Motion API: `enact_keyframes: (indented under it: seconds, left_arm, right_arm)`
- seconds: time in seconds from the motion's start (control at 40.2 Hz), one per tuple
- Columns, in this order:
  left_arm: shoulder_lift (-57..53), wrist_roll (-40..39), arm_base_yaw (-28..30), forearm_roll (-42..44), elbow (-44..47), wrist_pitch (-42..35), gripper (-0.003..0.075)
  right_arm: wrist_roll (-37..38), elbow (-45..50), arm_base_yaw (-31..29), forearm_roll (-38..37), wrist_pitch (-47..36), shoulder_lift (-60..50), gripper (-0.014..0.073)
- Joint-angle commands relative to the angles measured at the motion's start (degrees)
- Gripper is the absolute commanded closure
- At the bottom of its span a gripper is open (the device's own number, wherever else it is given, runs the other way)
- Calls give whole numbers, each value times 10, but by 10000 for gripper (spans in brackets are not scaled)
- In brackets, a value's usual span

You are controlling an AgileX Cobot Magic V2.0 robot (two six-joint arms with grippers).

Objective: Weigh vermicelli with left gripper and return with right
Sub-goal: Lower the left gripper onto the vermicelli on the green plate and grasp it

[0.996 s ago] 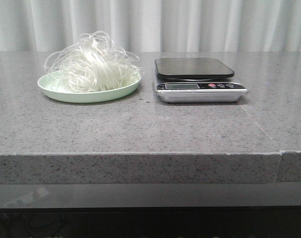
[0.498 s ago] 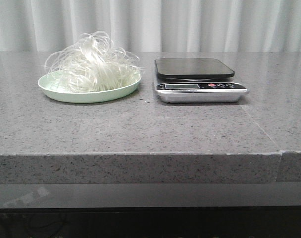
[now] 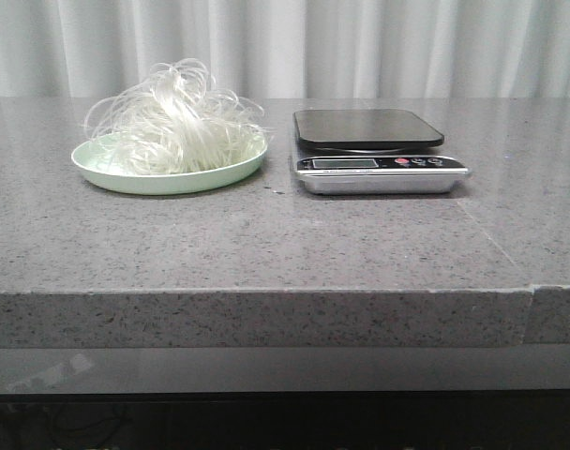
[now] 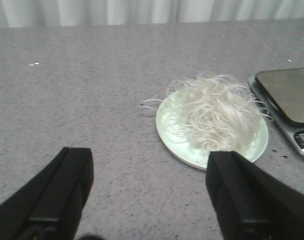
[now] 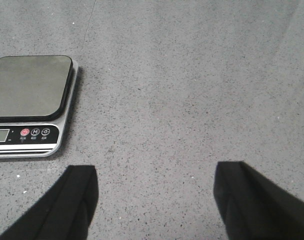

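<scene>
The vermicelli point(image 3: 172, 120), a fluffy white nest of thin strands, lies on a pale green plate point(image 3: 126, 178) at the table's back left. It also shows in the left wrist view point(image 4: 219, 112) on the plate point(image 4: 167, 127). A kitchen scale point(image 3: 369, 150) with a dark platform stands to the right of the plate, and shows in the right wrist view point(image 5: 29, 100). My left gripper point(image 4: 152, 165) is open and empty over bare table, short of the plate. My right gripper point(image 5: 154, 182) is open and empty, to the right of the scale. Neither gripper shows in the front view.
The grey speckled stone table point(image 3: 266, 244) has a front edge with a seam near its right end. A pale curtain point(image 3: 360, 47) hangs behind the table. The scale's edge also shows in the left wrist view point(image 4: 287, 95).
</scene>
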Motion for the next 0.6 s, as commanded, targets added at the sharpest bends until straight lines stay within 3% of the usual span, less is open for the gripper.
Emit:
enact_keyframes:
  seconds: [0.0,0.224,0.573]
  left_arm:
    - [48,14,-45,-13,-37,-65,175]
    - [179,50,-120,-8,-80,-116,175]
    - [395,50,-142,16,-216,-81,175]
  right_arm:
    - [0,-20,-3,-6,-35,4,-5]
    - [0,-20,-3,-6,-35,4,-5]
    - [0,-20,-3,-6,-35,4,-5]
